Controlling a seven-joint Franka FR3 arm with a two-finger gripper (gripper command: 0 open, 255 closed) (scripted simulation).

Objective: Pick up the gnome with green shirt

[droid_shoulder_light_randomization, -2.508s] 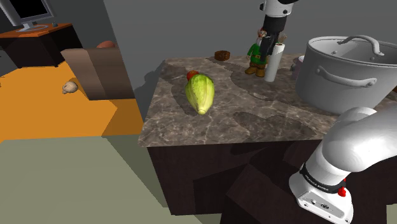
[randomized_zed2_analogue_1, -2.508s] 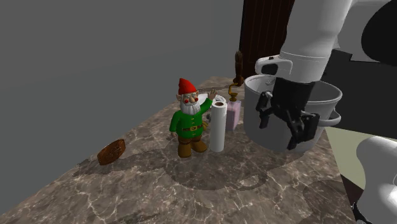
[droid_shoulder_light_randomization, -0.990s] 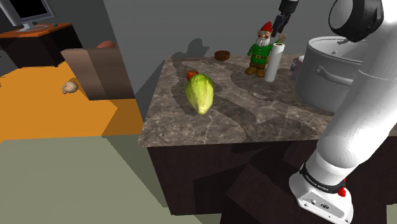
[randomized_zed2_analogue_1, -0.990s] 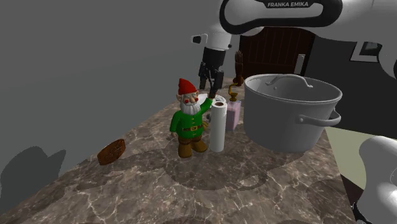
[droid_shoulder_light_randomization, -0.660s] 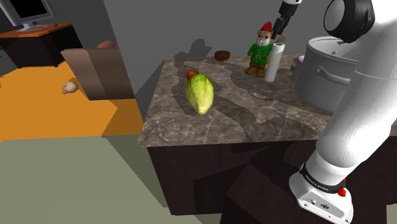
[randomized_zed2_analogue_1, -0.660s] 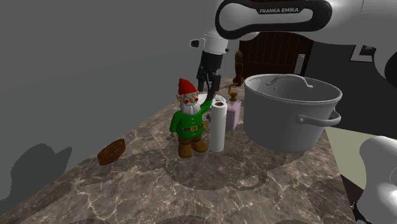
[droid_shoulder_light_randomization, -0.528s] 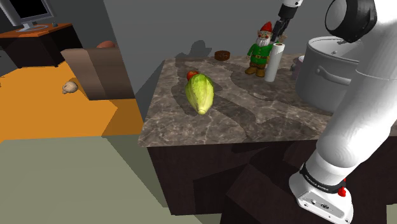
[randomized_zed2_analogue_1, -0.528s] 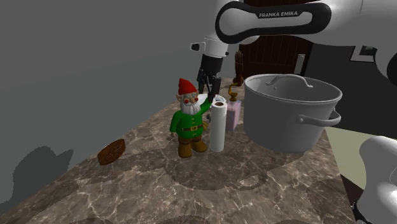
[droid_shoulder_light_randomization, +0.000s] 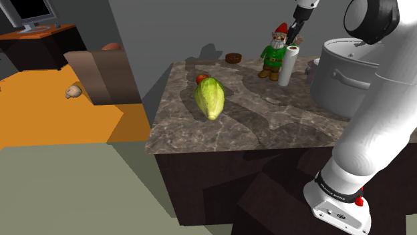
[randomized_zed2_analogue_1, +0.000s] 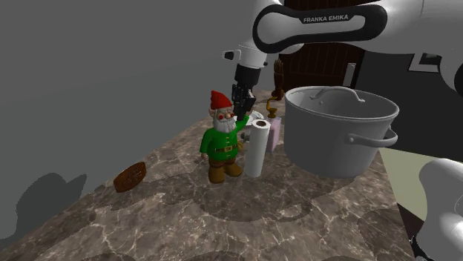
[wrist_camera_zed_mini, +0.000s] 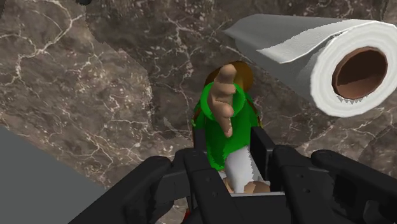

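Pincer (wrist_camera_zed_mini: pixel 230 153) clamps the gnome (wrist_camera_zed_mini: pixel 219 121) by its raised green arm; on the table (randomized_zed2_analogue_1: pixel 222 215), second exterior view, a paper roll (randomized_zed2_analogue_1: pixel 258 148) stands just beside it at three o'clock.

The marble counter (droid_shoulder_light_randomization: pixel 267 127) bears gnome (droid_shoulder_light_randomization: pixel 272 55), paper roll (droid_shoulder_light_randomization: pixel 287 65), pot (droid_shoulder_light_randomization: pixel 354 83), green vegetable (droid_shoulder_light_randomization: pixel 209 97), brown bowl (droid_shoulder_light_randomization: pixel 232 58).

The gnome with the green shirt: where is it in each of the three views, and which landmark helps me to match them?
Shoulder view: the gnome stands near the far edge of the counter, at upper right.
Second exterior view: the gnome stands at the middle, left of the grey pot.
Wrist view: the gnome's raised green arm is clasped by the tool.
Shared landmark: the white paper roll right beside it.
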